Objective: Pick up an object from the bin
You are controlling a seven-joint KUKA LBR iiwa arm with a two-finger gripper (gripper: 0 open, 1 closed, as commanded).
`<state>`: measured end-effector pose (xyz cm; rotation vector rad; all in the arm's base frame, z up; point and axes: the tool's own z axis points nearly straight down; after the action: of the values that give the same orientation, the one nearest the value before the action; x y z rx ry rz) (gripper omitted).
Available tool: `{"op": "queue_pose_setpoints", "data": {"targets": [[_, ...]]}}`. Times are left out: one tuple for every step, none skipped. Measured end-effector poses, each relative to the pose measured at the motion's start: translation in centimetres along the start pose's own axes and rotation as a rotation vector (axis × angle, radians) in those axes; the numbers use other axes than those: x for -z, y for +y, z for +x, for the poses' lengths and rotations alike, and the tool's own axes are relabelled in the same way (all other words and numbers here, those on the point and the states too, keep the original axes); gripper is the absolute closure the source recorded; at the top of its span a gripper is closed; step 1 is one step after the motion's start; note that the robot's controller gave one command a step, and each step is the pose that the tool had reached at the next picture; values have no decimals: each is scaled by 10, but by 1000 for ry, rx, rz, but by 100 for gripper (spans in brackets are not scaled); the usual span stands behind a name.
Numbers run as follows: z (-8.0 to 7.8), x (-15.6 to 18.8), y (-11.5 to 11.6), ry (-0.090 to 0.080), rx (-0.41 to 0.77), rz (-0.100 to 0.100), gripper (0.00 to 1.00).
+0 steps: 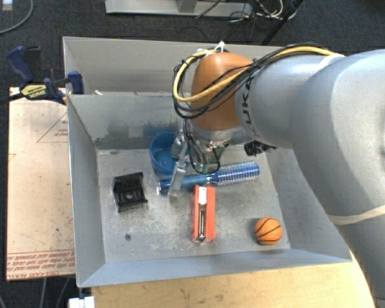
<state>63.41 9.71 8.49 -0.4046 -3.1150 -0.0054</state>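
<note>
While the grey arm [321,108] reaches down into the middle of the grey bin [83,172], its hand [178,175] sits low between a blue cup [159,156] and the handle end of a blue hairbrush [234,173], close against both; whether it is wide or narrow cannot be told. An orange-red bar [203,213] lies just below, a small orange ball [267,230] and a black block [129,192] farther off.

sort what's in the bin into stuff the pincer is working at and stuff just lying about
In the job:
- pincer, down in the middle
- blue cup and blue hairbrush, either side of it; I cannot tell which one it is after

Just lying about:
- black boxy part, to the left
- orange stapler-like tool, in front
- small orange ball, front right
</note>
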Motion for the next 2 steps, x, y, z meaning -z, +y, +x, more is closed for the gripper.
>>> {"op": "queue_pose_setpoints", "data": {"targets": [[-14, -15, 4, 30, 27, 6, 100], [-14, -15, 4, 30, 27, 6, 100]]}}
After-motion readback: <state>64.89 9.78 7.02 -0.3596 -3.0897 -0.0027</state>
